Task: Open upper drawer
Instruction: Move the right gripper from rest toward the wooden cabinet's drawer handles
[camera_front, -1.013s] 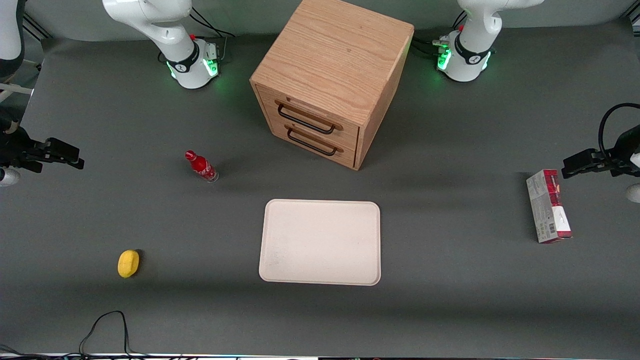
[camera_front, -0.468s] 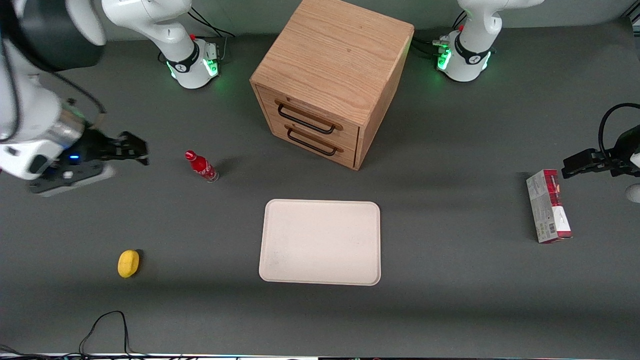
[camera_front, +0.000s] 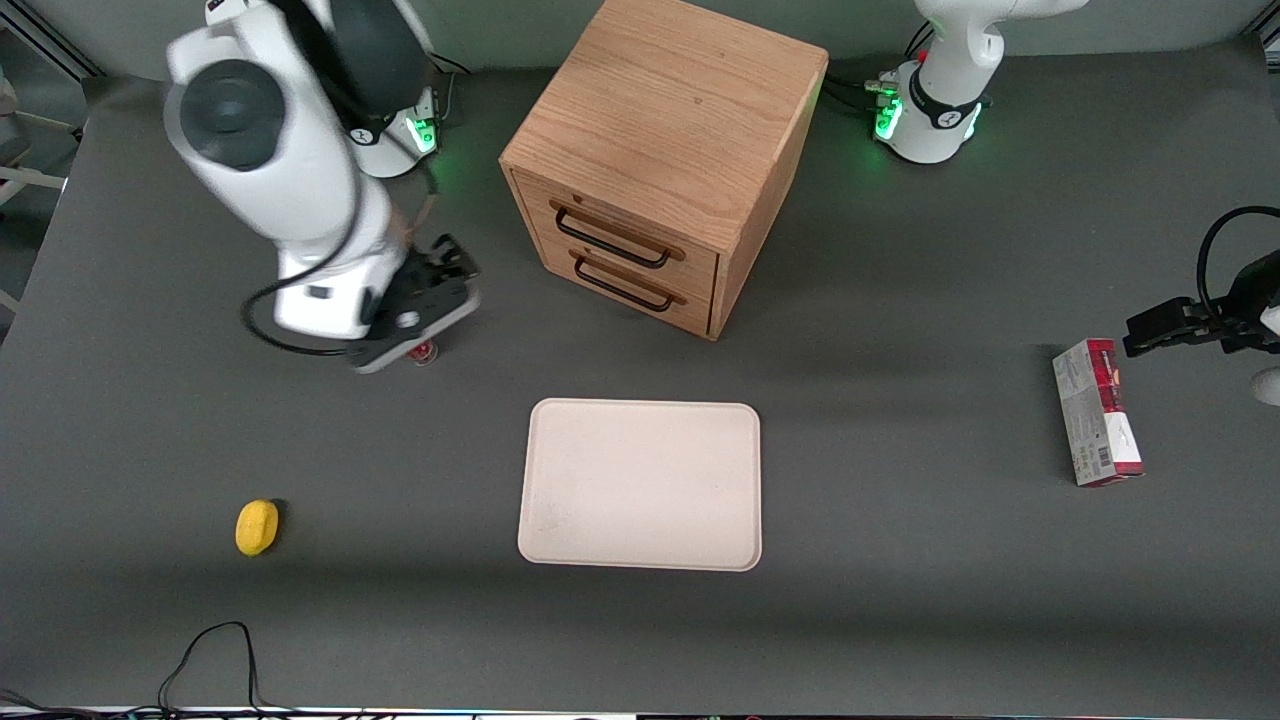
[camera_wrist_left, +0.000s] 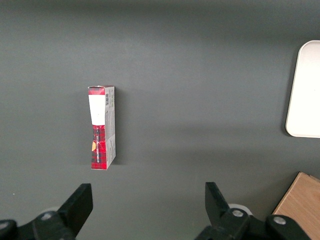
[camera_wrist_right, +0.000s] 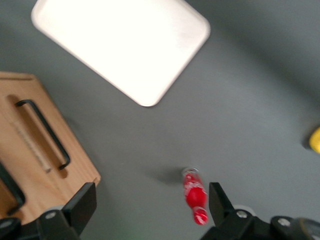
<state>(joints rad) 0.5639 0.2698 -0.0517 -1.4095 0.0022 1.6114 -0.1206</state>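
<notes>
Upper drawer (camera_front: 618, 232): closed, upper centre of the front frame, in the oak cabinet (camera_front: 670, 120), above the lower drawer (camera_front: 628, 281). Gripper (camera_front: 452, 268): fingers spread, holding nothing, centre-left of the frame, above the red bottle (camera_wrist_right: 194, 194), apart from the cabinet. Cream tray (camera_front: 640, 484): centre frame. Yellow object (camera_front: 256, 526): lower left

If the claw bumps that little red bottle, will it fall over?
Probably. The bottle is tall, thin and standing upright, so a nudge would likely tip it. Being round, it might then roll. The open claw hangs high above it, near the cabinet.
</notes>
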